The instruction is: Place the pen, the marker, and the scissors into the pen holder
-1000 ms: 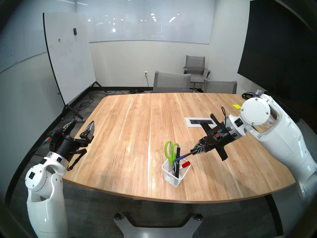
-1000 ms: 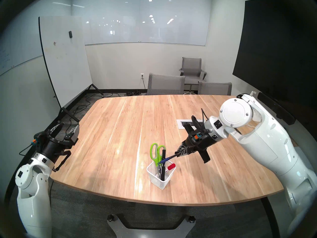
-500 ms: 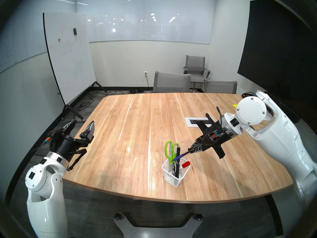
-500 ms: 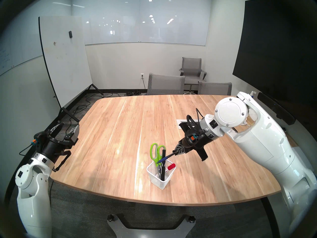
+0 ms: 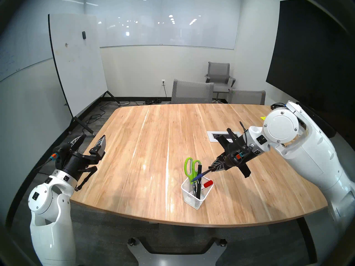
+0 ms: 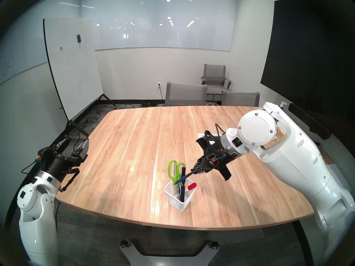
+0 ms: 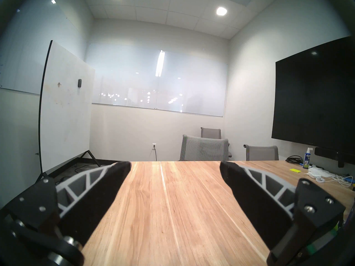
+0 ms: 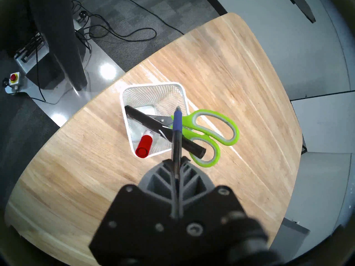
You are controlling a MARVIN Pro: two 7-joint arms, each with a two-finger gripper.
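Left gripper [image 5: 90, 142]: at the table's left edge, raised clear of the top, jaws spread wide and holding nothing; in the left wrist view only bare wood lies between its fingers [image 7: 107, 185].

Table [image 5: 134, 144]: pale wood with rounded corners; the left half and the far side are bare, giving free room; the near edge runs just in front of the pen holder; a power outlet plate [image 5: 215, 137] is set flush into the top right of centre.

Pen holder [image 5: 194, 200]: white mesh cup standing near the front edge, right of centre; well apart from the left gripper.

Scissors [image 5: 190, 168]: blades down in the holder, green loops rising above its far-left rim.

Black marker [image 5: 199, 178]: upright in the holder, leaning beside the scissors; red-capped marker [image 5: 208, 184] resting against the right rim.

Pen [image 5: 199, 176]: slanted, blue tip over the holder's mouth above the rim, crossing in front of the scissors and black marker; not yet inside.

Right gripper [image 5: 212, 168]: clamped on the pen's rear end, pointing down and left, above and to the right of the holder; its fingers [image 8: 159, 175] are pressed together around the shaft.
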